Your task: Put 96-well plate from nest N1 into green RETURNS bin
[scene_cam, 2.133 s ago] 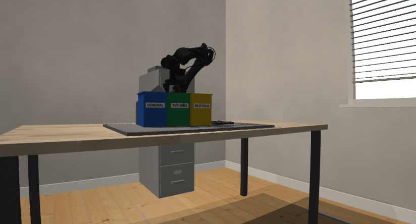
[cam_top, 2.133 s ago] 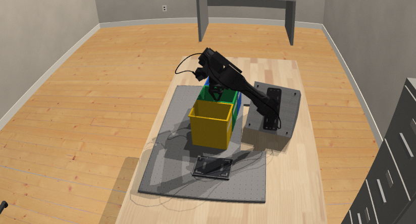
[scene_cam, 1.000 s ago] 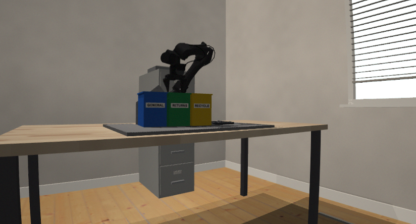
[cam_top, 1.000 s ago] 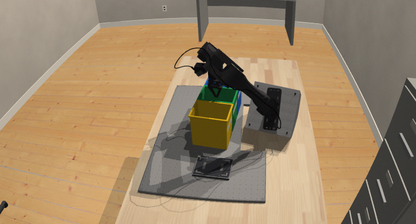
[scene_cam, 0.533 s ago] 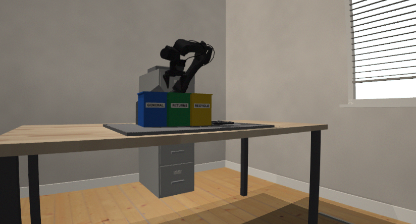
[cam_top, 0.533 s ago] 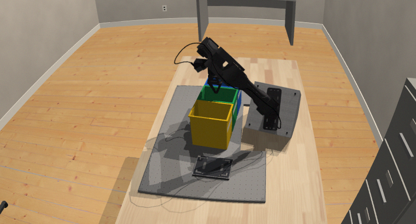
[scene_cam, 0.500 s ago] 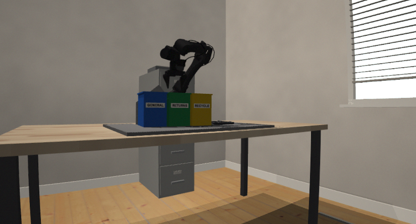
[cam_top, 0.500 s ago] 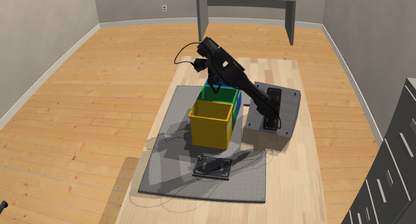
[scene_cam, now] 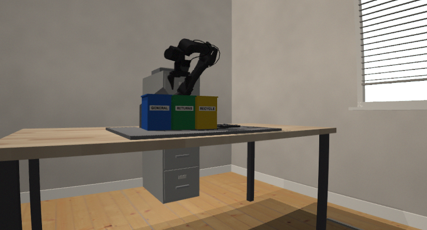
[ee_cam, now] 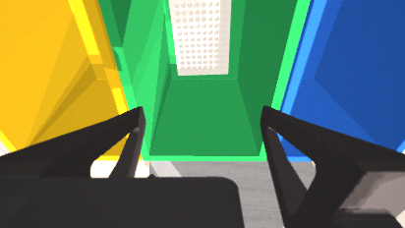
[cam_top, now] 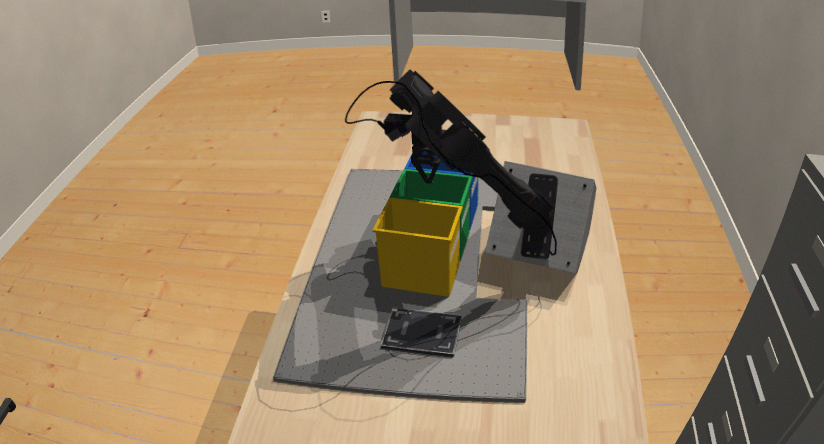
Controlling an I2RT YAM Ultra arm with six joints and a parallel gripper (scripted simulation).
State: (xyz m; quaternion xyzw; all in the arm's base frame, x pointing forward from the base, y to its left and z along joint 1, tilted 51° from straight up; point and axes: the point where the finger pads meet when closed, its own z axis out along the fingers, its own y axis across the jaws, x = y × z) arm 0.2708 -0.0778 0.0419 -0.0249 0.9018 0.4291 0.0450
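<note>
The white 96-well plate [ee_cam: 201, 36] lies inside the green RETURNS bin [ee_cam: 203, 113], at its far end in the wrist view. The green bin [cam_top: 433, 188] [scene_cam: 183, 112] stands upright between the blue and yellow bins. My gripper [ee_cam: 202, 114] is open and empty, with its fingers above the near rim of the green bin. In the top and exterior views the gripper [cam_top: 427, 170] [scene_cam: 176, 80] hangs a little above the bins. The black plate nest N1 [cam_top: 420, 331] sits empty on the grey board in front of the yellow bin.
The yellow RECYCLE bin [cam_top: 418, 242] [scene_cam: 206, 112] and the blue GENERAL bin [scene_cam: 156, 112] stand upright against the green one. The arm's grey base block [cam_top: 539, 222] is right of the bins. A grey filing cabinet [scene_cam: 170, 168] stands behind the table.
</note>
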